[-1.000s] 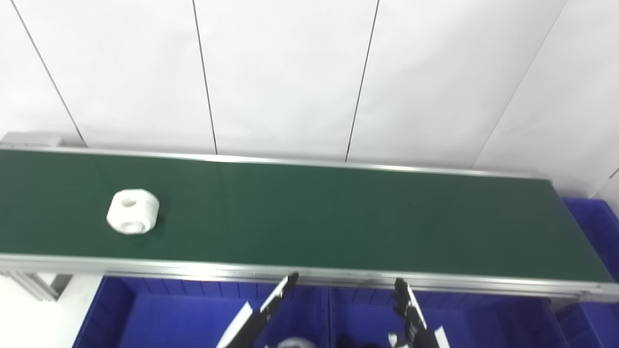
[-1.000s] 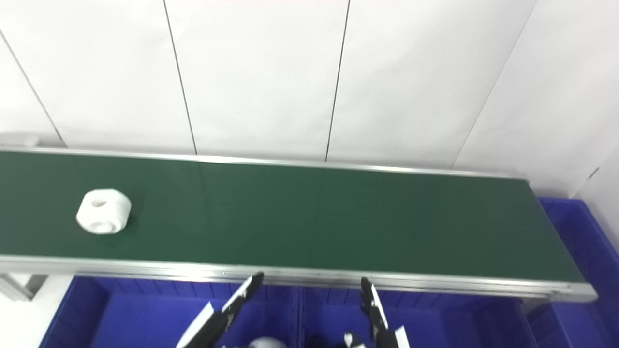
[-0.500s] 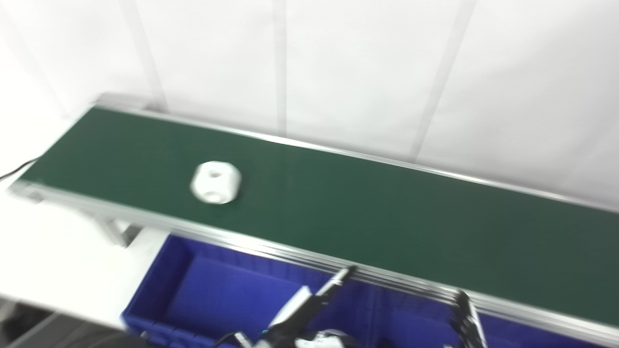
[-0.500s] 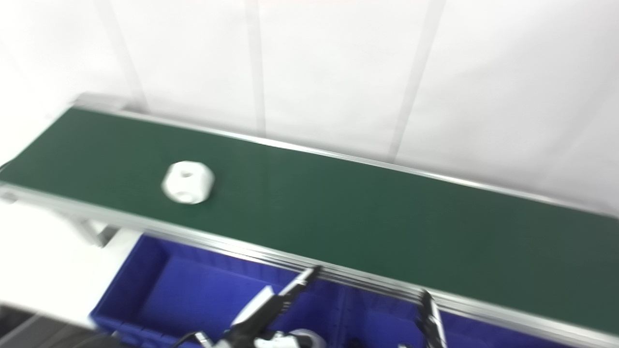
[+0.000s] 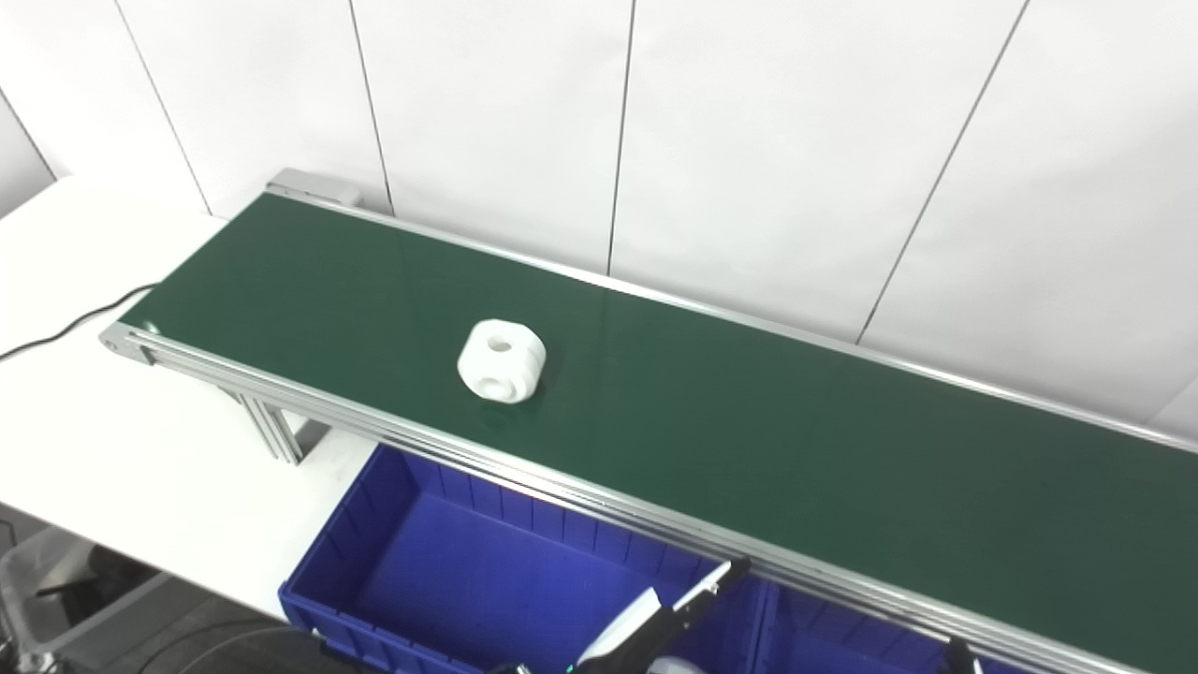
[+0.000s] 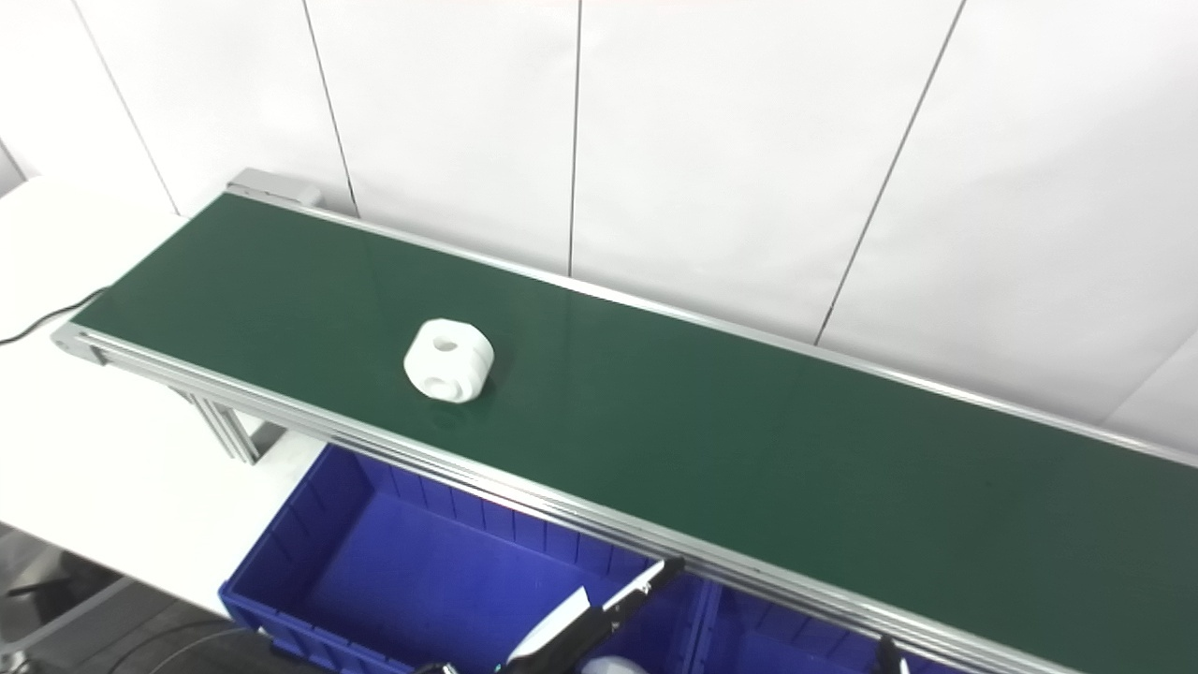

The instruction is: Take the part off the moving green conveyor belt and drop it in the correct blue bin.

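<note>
One chunky white holed part (image 5: 502, 361), matte green belt (image 5: 749, 421), hand (image 5: 655, 627) grip cannot be told

A sorting bench in a lab or workshop: a long green conveyor belt (image 5: 749, 440) in an aluminium frame (image 5: 281, 435) crosses a white table (image 5: 112, 449), blue plastic bins (image 5: 449, 580) along its near side, plain white panelled wall (image 5: 749, 140) behind.
</note>
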Robot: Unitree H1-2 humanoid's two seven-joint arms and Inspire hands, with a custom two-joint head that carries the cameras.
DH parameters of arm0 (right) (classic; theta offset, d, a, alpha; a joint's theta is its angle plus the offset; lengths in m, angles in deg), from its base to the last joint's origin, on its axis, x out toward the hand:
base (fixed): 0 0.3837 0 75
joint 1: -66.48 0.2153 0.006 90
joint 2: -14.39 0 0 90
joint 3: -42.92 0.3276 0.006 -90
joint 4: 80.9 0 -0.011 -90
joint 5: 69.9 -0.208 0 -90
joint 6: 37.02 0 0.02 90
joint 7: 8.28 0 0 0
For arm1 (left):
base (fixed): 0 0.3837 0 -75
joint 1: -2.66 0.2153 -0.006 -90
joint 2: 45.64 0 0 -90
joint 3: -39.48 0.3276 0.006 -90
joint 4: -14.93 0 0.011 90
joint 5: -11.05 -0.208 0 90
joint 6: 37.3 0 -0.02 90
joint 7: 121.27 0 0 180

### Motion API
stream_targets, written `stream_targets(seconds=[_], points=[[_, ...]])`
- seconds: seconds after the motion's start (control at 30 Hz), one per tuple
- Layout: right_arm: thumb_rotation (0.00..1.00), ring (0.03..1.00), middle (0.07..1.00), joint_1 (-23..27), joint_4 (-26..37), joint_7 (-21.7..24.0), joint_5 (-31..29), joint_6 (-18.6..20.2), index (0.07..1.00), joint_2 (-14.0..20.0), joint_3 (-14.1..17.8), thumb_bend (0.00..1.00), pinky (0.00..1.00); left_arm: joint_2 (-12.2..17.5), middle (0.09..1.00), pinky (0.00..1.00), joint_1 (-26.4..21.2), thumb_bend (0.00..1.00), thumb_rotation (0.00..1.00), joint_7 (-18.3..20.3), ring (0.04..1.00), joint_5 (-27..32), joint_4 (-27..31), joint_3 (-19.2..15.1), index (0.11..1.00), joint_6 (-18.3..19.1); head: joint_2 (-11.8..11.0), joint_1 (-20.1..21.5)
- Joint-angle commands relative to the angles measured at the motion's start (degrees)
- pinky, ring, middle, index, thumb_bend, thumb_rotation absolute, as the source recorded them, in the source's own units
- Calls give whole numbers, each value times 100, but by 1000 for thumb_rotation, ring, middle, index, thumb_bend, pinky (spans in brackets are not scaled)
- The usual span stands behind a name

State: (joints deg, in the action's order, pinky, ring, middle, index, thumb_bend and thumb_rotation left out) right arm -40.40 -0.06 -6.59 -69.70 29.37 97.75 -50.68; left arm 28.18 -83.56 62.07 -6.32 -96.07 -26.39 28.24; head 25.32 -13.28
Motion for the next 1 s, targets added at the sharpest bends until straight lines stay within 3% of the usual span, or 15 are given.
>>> stream_targets(seconds=[0.0,0.13,0.23,0.43,0.6,0.73,0.83,0.97], points=[[919,1000,1000,62,-2,59,-42,-332,1000,-40,31,583,1000,67,1000,991,-145,663,713,-221,1000,94,112,111,1000,-245,-133,97],[903,1000,1000,142,-154,42,25,-332,1000,-101,8,622,1000,309,1000,977,-276,656,716,-663,1000,119,454,319,1000,-246,-334,251],[877,1000,1000,174,-193,-30,124,-332,1000,-141,-11,647,1000,549,1000,987,-477,708,756,-639,1000,245,903,264,1000,-245,-357,299],[865,999,999,262,-241,-278,404,-332,1000,-198,-97,660,983,1075,1000,1000,-1102,687,793,-250,1000,405,1911,-425,1000,-184,-381,386],[875,982,990,347,-292,-640,612,-332,993,-153,-284,671,960,1536,1000,1000,-1621,648,778,106,1000,425,2301,-996,1000,236,-329,492],[869,978,990,374,-313,-805,634,-332,987,-104,-404,718,937,1862,1000,974,-2030,630,634,414,1000,467,2329,-1326,1000,638,-290,530],[876,975,994,421,-347,-962,703,-332,988,-41,-525,721,928,2018,1000,967,-2283,628,630,538,1000,331,2098,-1460,1000,773,-250,596],[866,953,976,479,-381,-1209,750,-333,977,56,-729,726,901,2255,1000,954,-2734,629,525,719,1000,142,1601,-1524,1000,941,-205,663]])
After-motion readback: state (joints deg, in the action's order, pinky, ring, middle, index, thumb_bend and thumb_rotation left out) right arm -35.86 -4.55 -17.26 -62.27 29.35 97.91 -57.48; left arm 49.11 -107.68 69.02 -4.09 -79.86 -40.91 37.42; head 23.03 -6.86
